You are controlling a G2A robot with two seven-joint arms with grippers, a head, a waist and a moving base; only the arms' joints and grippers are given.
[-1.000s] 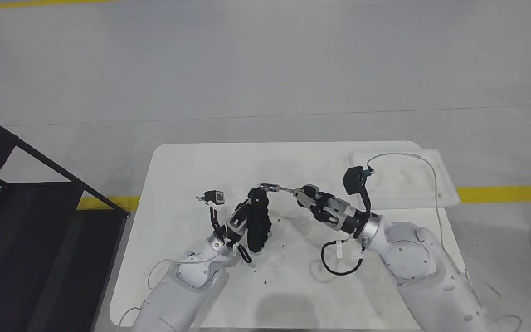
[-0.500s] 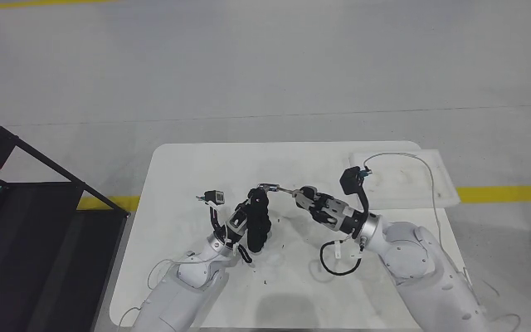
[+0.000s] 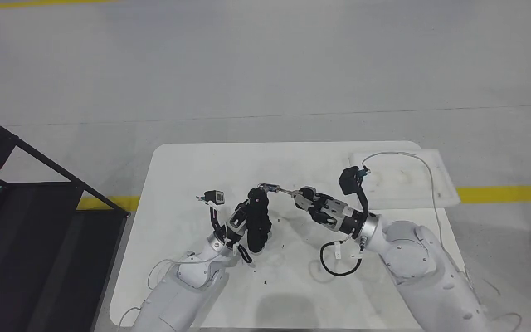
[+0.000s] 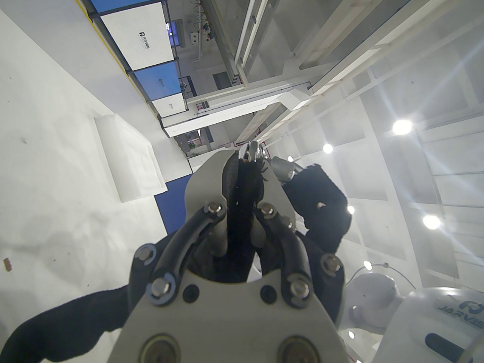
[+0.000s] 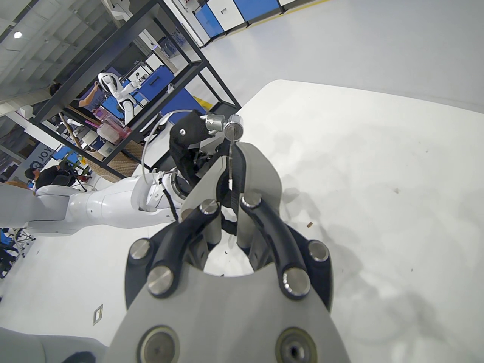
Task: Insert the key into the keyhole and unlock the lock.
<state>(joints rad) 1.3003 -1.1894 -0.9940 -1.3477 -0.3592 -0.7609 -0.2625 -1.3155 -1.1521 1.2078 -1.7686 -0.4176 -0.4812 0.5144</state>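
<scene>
Presently: left gripper [image 4: 246, 160] clamped tight on the lock [image 5: 226, 126], held above the table [image 3: 207, 166]. Right gripper [image 5: 236, 151] closed on the key [image 5: 230, 156], tip at the keyhole [image 5: 231, 134].

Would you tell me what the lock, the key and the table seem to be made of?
The lock looks like polished metal, perhaps plated steel: its round silvery face catches bright highlights. The key seems thin metal too, a grey shiny blade. The table is less certain: a smooth matte white top with dull scuffs, perhaps laminate or painted board.
</scene>
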